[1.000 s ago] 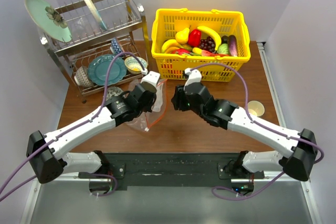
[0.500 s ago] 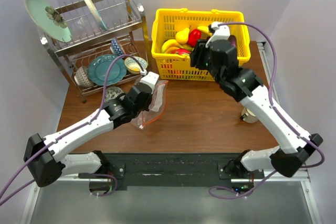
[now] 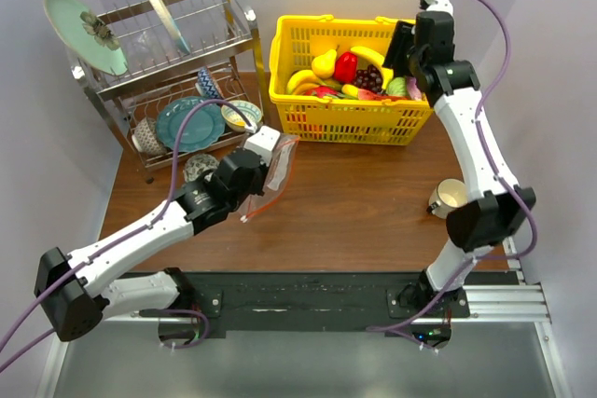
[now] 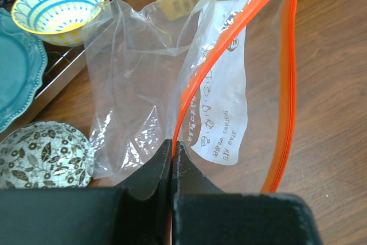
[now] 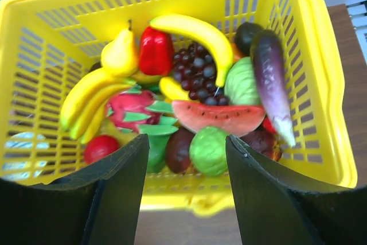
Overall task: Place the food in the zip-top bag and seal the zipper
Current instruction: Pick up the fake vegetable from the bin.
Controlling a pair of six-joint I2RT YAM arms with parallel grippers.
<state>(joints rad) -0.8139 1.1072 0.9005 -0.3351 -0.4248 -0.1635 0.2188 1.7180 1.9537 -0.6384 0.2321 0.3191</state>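
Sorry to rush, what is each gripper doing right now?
Left gripper: closed, pinching the clear bag at its orange strip.
Right gripper: open, empty, above the yellow basket.

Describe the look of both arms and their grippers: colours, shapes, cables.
Both the left arm and the right arm have white, rounded link shells joined by black joint housings. A purple cable loops loosely along each. The left gripper and right gripper each have two matte black, flat-faced fingers that taper toward the tips. No markings are visible.
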